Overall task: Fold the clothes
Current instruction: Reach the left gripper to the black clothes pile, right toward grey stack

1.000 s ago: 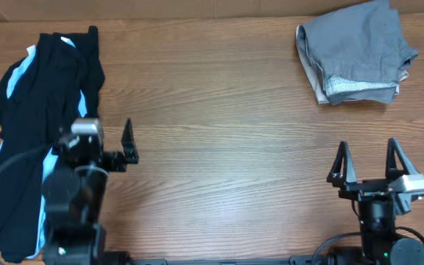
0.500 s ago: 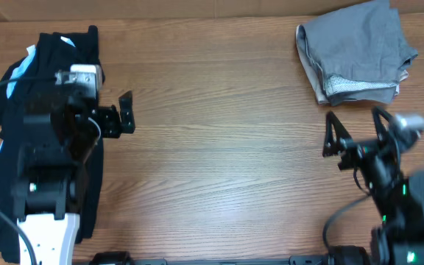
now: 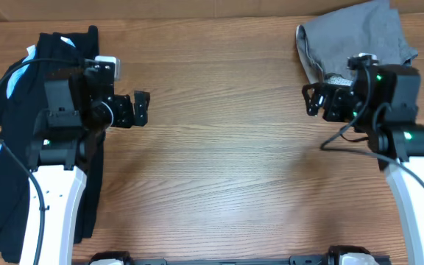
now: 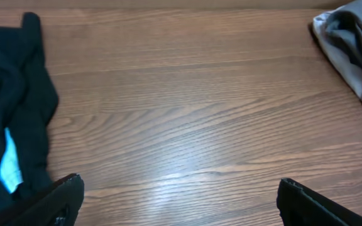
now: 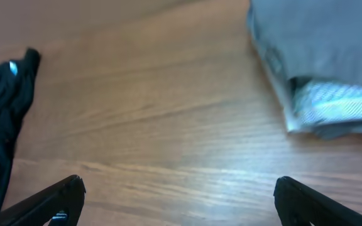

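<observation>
A black garment with light-blue trim (image 3: 20,140) lies crumpled along the table's left side; it also shows in the left wrist view (image 4: 11,107) and the right wrist view (image 5: 2,107). A folded grey garment (image 3: 359,44) sits at the back right, also in the right wrist view (image 5: 319,56) and the left wrist view (image 4: 354,44). My left gripper (image 3: 140,109) is open and empty above bare wood, just right of the black garment. My right gripper (image 3: 313,99) is open and empty, just left of the grey garment's front edge.
The wooden table (image 3: 219,147) fills the view between the two garments. A cardboard-coloured wall runs along the far edge (image 3: 197,9).
Both arms have moved from the front edge and reached toward the back of the table, turning their grippers inward. Both grippers stayed open. The garments have not moved.
</observation>
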`<state>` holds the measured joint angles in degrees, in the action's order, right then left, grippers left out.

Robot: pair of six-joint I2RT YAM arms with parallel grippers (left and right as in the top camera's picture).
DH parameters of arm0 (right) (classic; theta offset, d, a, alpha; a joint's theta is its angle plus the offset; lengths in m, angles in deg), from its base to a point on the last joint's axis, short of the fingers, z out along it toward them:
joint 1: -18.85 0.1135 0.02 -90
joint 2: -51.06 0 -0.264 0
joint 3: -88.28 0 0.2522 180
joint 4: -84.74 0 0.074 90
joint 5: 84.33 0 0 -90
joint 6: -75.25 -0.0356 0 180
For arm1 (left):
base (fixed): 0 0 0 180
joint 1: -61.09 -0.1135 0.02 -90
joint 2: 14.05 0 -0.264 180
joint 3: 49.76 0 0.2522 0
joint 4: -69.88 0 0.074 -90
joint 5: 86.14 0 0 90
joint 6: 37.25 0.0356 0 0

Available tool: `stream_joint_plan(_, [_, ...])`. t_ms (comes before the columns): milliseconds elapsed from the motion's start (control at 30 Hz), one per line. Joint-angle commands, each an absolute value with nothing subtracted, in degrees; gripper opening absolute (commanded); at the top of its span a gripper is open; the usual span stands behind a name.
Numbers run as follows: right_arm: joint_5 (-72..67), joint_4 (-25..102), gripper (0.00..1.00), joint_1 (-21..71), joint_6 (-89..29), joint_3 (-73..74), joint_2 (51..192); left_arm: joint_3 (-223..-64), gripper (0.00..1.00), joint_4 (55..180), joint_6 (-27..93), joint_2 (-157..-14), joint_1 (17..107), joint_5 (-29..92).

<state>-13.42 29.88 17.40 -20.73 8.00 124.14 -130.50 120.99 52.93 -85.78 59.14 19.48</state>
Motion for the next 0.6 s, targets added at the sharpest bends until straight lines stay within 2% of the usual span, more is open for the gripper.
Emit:
stream_joint_plan(0, [-20.41, 30.71, 1.0, 17.62, -20.67, 6.14, 126.0, -135.0, 1.0, 122.23, 54.05, -88.01, 57.3, 21.71])
stream_joint_plan(133, [-28.26, 33.31, 1.0, 17.62, -17.67, 6.14, 126.42, -142.87, 1.0, 127.79, 54.07, -93.67, 53.76, 21.71])
stream_joint_plan(367, [-29.13, 33.07, 0.77, 17.62, -17.34, 6.14, 126.42, -164.49, 0.98, 139.09, 59.27, -110.93, 48.1, 18.49])
stream_joint_plan(467, [-28.94, 31.01, 0.72, 17.62, -17.34, 6.14, 126.42, -169.86, 0.98, 141.14, 59.3, -117.27, 47.23, 12.05])
stream_joint_plan(567, [-28.94, 29.46, 0.7, 17.62, -17.32, 6.14, 126.42, -171.24, 0.97, 140.77, 60.41, -121.58, 46.64, 10.54])
